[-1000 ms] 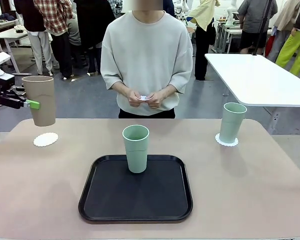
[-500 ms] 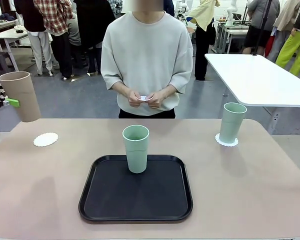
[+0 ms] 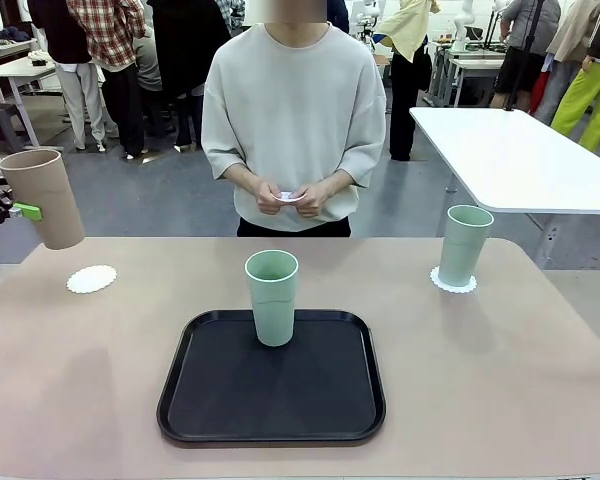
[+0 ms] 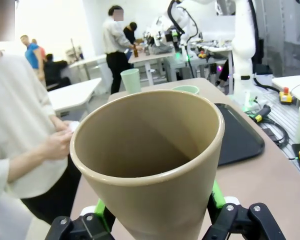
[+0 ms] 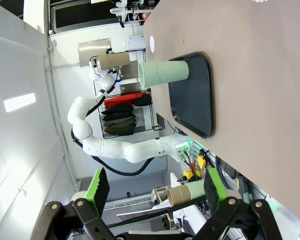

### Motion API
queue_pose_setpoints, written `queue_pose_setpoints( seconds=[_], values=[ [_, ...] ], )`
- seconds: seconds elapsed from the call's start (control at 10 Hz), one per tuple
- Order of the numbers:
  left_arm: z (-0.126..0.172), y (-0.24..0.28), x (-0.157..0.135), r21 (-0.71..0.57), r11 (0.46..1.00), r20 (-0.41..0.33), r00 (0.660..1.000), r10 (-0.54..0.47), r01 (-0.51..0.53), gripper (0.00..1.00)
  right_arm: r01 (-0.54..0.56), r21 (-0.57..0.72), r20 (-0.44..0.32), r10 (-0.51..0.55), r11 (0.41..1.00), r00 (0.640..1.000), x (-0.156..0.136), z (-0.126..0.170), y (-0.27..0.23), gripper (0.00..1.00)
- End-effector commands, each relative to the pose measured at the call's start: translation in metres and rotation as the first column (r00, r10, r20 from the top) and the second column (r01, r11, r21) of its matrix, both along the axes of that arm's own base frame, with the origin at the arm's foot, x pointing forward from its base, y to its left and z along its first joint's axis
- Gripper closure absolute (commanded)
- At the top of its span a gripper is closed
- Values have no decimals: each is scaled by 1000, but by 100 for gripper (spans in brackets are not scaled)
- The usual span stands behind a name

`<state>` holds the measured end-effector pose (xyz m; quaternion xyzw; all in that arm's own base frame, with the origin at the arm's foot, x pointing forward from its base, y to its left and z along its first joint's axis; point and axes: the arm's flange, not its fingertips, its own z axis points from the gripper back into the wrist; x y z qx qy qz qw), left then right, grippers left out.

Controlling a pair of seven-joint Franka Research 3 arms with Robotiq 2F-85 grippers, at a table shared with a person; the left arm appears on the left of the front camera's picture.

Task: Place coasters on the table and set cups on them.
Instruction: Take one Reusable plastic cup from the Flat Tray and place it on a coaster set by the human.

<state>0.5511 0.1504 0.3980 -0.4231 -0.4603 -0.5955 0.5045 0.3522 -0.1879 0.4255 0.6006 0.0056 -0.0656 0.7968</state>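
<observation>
Counting done: 1 mint cup [image 3: 464, 245] on coaster [image 3: 453, 283], table [image 3: 500, 400] far right corner. Pending: tan cup [image 3: 42, 197], pinched in left jaws, aloft by far left corner's bare coaster [image 3: 91, 279]; 2nd mint cup [image 3: 272, 297] on tray [image 3: 270, 400]. Right jaws spread, empty.

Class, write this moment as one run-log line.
left gripper: shut on tan cup, aloft left of bare coaster | right gripper: open | right cup: on right coaster | middle cup: on tray

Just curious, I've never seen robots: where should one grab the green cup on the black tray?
Probably the wall of the mint cup just below its rim, coming in level from the side. It stands upright on the tray, tapered and handleless, so a sideways pinch suits.
</observation>
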Motion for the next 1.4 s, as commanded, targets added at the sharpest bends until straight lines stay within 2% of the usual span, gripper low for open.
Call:
queue_pose_setpoints(
  seconds=[0.0,0.1,0.2,0.3,0.8,1.1,1.3],
  values=[
    [5,0,0,1,1000,-5,1000,-16,16,12,-2,8,2,2,1000,1000,0,1,0,0],
    [0,0,0,0,1000,0,1000,0,0,12,-2,8,2,2,1000,1000,0,1,0,0],
    [-12,6,16,-11,999,1,999,-48,48,12,-2,8,2,2,1000,1000,0,1,0,0],
    [-29,14,36,-43,998,-12,999,-51,51,12,-2,8,2,2,1000,1000,0,1,0,0],
    [-85,16,71,-49,998,-64,997,-53,50,12,-2,8,2,2,1000,1000,0,1,0,0],
    [-105,21,82,-42,998,-76,996,-51,48,12,-2,8,2,2,1000,1000,0,1,0,0],
    [-117,22,80,-21,999,-80,996,-49,47,12,-2,8,2,2,1000,1000,0,1,0,0]
  ],
)
